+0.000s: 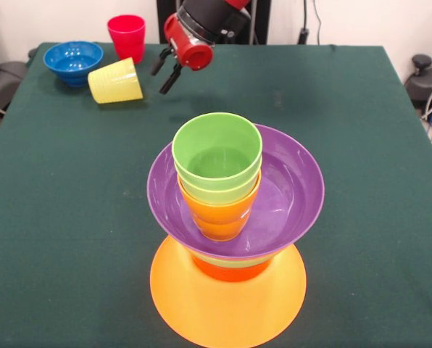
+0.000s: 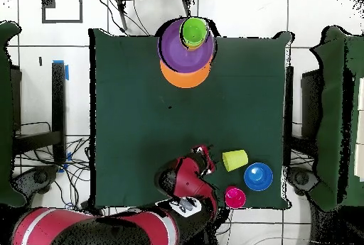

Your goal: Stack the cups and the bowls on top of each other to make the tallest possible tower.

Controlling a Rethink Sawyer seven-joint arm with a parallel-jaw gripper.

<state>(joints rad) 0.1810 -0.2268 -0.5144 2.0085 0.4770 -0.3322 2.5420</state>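
Cups and bowls left for the stack sit at the far left of the front view: a blue bowl (image 1: 72, 60) upright near the table (image 1: 361, 145) edge, a yellow cup (image 1: 116, 80) tipped on its side just beside it, and a red cup (image 1: 126, 35) standing upright behind. None of the three touches the pile, so each appears to be waiting its turn. To their right, the gripper (image 1: 165, 72) hangs above the cloth close to the yellow cup, its two dark fingers apart and holding nothing, a stance that suggests it is lining up on that cup next. Further right and nearer the camera stands the tower (image 1: 230, 239): a wide orange bowl (image 1: 227, 304) turned upside down as a broad base, a red-orange bowl (image 1: 232, 271) and the rim of a green one above it, then a purple bowl (image 1: 288, 196) set upright to cradle what follows. Nested inside it are an orange cup (image 1: 219, 214), a lime cup and a green cup (image 1: 217, 152) on top, resting toward the purple bowl's left side rather than its centre, a lean that could trouble further stacking.
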